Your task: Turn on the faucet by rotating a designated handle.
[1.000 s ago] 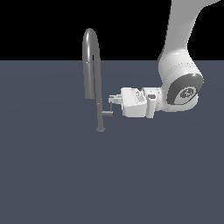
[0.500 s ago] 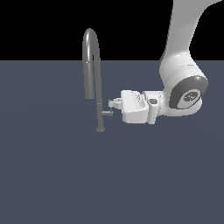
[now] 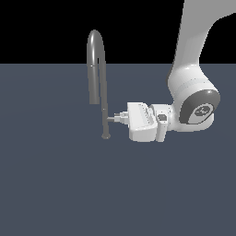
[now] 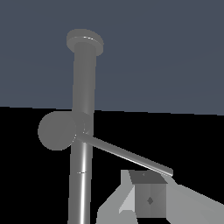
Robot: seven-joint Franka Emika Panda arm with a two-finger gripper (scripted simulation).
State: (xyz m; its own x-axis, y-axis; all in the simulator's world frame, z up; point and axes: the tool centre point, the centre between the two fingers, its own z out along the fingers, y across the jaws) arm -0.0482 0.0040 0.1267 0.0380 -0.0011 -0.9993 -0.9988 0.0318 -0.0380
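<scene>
A: Where do we stand?

B: The faucet [image 3: 105, 108] rises upright at the exterior view's left. Our gripper [image 3: 120, 117] reaches sideways to the handle [image 3: 112, 119] low on the stem.

A: Clamped?

B: We cannot tell; the fingertip [image 4: 148, 199] seems just beside the thin lever. It may slip off when we push.

Flat, uniform slate-blue ground surface [image 3: 60, 184] extending to a straight horizon against black. Standing directly on it: the faucet [image 3: 105, 106], upright on its small round base (stem thin, spout arching high toward the exterior view's left). Its base is seen in the wrist view as well.
</scene>
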